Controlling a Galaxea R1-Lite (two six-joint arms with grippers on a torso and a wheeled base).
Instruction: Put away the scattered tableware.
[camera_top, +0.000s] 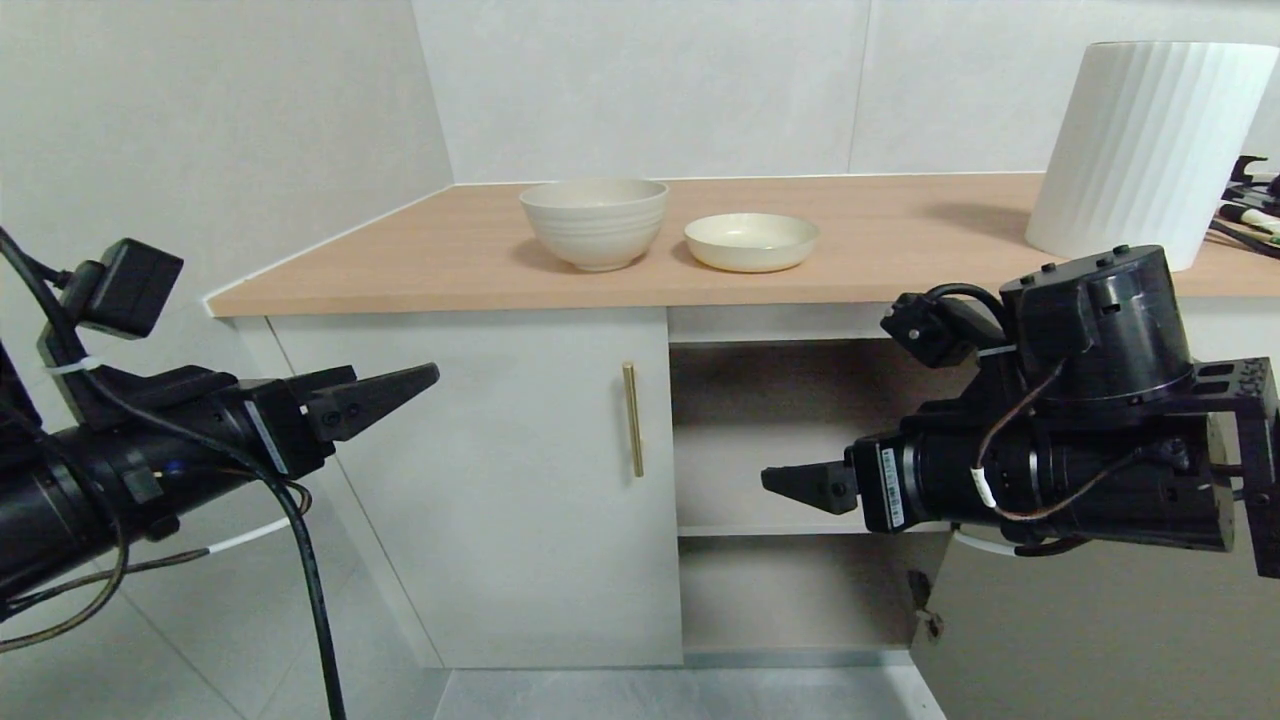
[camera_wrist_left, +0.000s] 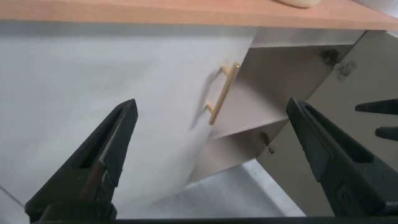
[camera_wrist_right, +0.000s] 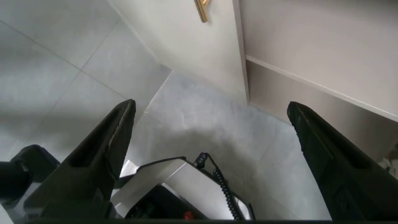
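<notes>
A deep cream bowl (camera_top: 594, 222) and a shallow cream dish (camera_top: 751, 241) stand side by side on the wooden countertop (camera_top: 420, 262). My left gripper (camera_top: 405, 385) hangs below the counter in front of the closed left cabinet door (camera_top: 480, 480); it is open and holds nothing (camera_wrist_left: 211, 107). Before the open right compartment (camera_top: 790, 430), level with its shelf, my right gripper (camera_top: 785, 482) is also open and empty (camera_wrist_right: 210, 109). Both grippers are well below the bowl and the dish.
The closed door carries a gold bar handle (camera_top: 632, 420) (camera_wrist_left: 222, 93). The right cabinet door (camera_top: 1060, 630) is swung open at the lower right. A tall white ribbed cylinder (camera_top: 1150, 140) stands on the counter's right end, with dark items (camera_top: 1250, 205) beside it.
</notes>
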